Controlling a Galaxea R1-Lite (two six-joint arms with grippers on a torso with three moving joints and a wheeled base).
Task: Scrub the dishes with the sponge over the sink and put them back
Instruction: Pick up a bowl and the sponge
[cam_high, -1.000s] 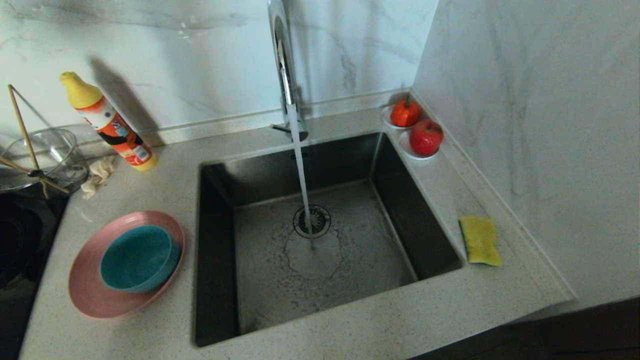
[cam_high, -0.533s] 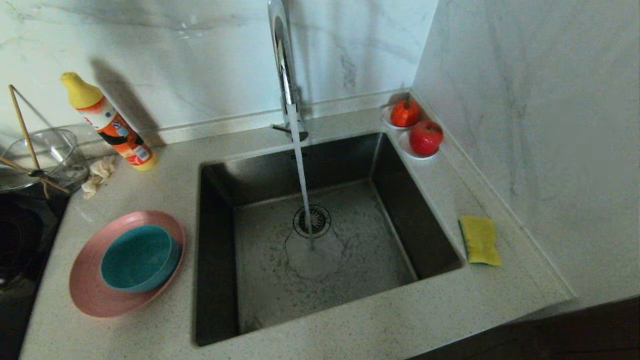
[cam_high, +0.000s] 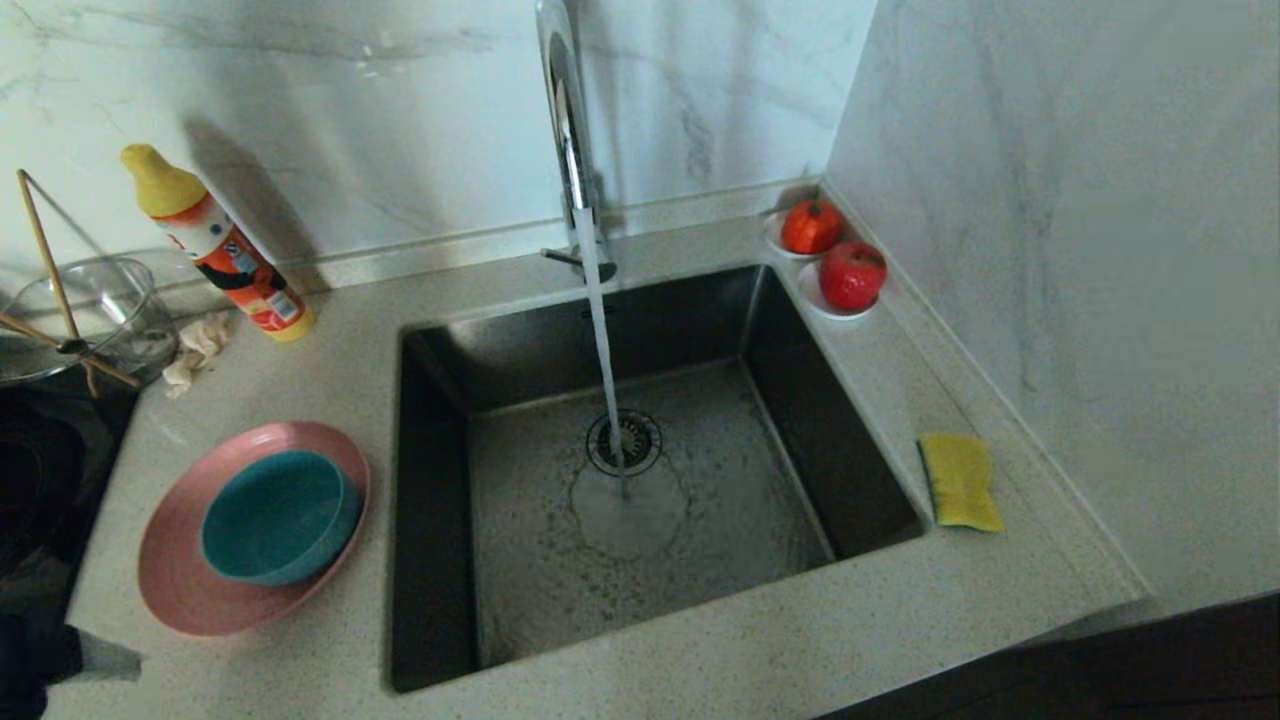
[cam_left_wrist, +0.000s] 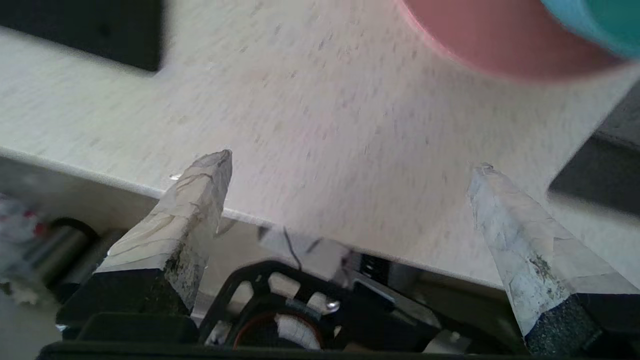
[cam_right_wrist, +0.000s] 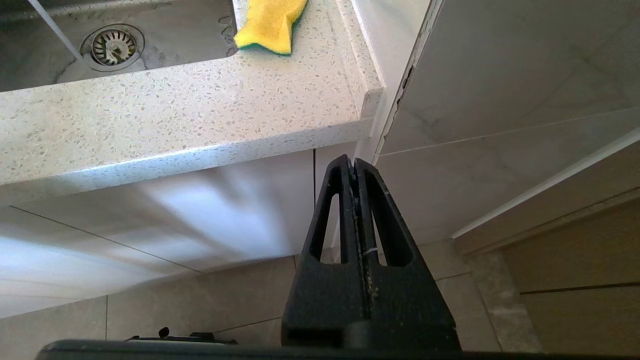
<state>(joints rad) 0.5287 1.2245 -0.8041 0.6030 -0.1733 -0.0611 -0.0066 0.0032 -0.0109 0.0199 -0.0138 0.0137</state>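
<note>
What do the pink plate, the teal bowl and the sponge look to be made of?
Pink plate: probably plastic or a similar composite, matte, with no gloss or glints. Teal bowl, sitting in the plate: the same dull, even finish, likely the same material. Sponge: soft yellow foam, slightly buckled, with a thin green scouring layer underneath.

Left pincer (cam_left_wrist: 350, 160) spread wide; right pincer (cam_right_wrist: 355, 162) closed (parked low)

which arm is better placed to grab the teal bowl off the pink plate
Left. The left gripper is open at the counter edge near the pink plate and teal bowl. The right gripper is shut, in front of the counter by the sponge.
</note>
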